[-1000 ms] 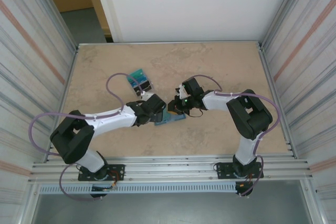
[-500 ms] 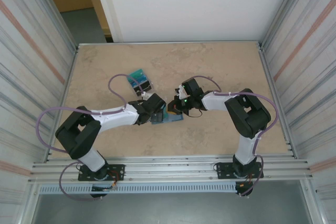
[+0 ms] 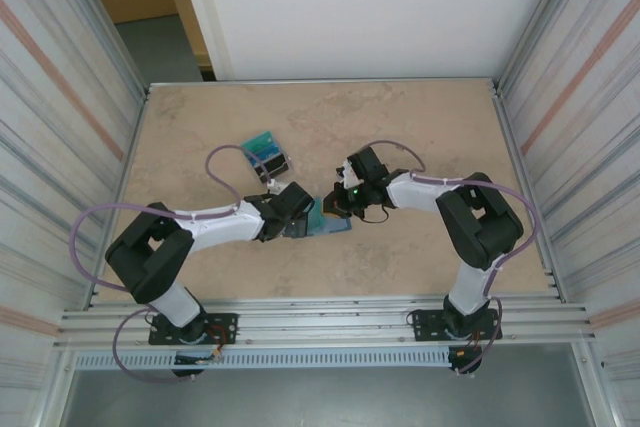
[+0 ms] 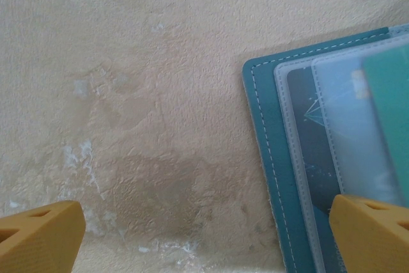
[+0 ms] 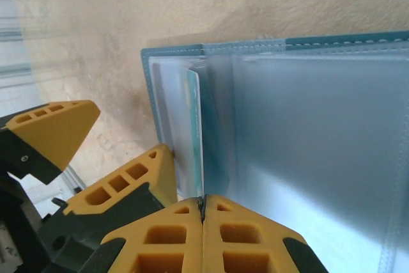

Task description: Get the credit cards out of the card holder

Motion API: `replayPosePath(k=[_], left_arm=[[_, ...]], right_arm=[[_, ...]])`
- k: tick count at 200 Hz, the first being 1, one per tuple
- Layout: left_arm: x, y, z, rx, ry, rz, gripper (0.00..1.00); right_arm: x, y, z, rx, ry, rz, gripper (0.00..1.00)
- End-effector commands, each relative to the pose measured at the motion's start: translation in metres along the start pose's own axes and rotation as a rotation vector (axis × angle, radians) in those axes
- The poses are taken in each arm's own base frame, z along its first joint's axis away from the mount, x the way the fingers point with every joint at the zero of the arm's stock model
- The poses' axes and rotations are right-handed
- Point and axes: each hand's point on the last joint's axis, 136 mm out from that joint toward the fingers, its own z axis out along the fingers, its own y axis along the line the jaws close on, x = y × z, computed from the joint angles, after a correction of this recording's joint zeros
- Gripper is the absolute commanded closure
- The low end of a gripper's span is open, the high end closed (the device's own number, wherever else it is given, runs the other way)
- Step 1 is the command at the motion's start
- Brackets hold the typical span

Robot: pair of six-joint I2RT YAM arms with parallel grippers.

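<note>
While my two arms meet near the middle of the counter [image 3: 400, 127], the card holder [image 3: 338, 228] lies open and flat between them. My left end effector [image 3: 298, 225] hangs low over the counter at the holder's left edge with its jaws spread wide and nothing between them. In the left wrist view one yellow fingertip [image 4: 39, 234] sits over bare counter and the other over the corner of the card holder [image 4: 262, 158], where a dark card [image 4: 305, 116] and a teal-green card [image 4: 391, 113] lie under frosted pockets.

My right end effector [image 3: 333, 212] comes in from the holder's other side. Its yellow pads [image 5: 243, 234] are pressed together, pinching the thin edge of the teal-green card [image 5: 194, 126], which stands edge-on out of its slot beside a frosted pocket of the card holder [image 5: 172, 50]. The left end effector's open fingers [image 5: 51, 129] show just beside it.

Further back and to the left on the counter, apart from the holder, a small pile of cards [image 3: 265, 155] lies flat.
</note>
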Motion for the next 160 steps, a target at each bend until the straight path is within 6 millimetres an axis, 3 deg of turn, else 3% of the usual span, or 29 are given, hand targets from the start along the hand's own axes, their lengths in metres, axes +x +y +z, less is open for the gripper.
replayPosePath(k=[1, 16, 68, 98, 130, 160], left_arm=[[0.003, 0.010, -0.003, -0.033, 0.007, -0.007, 0.01], [0.002, 0.008, -0.002, -0.024, 0.005, -0.004, 0.01], [0.005, 0.002, 0.005, -0.020, 0.032, 0.004, 0.01], [0.005, 0.003, 0.005, -0.020, 0.029, 0.009, 0.01], [0.005, 0.004, 0.004, -0.018, 0.022, 0.006, 0.01], [0.005, 0.004, 0.004, -0.016, 0.022, 0.009, 0.01]], right_arm=[[0.001, 0.007, -0.011, 0.033, -0.015, -0.046, 1.00], [0.002, 0.009, -0.010, 0.028, -0.011, -0.048, 1.00], [0.010, 0.016, 0.010, -0.022, 0.037, -0.030, 0.84], [0.015, 0.013, 0.020, -0.006, 0.056, -0.031, 0.83], [0.014, 0.010, 0.022, 0.023, 0.044, -0.030, 0.99], [0.010, 0.005, 0.011, 0.078, 0.000, -0.045, 1.00]])
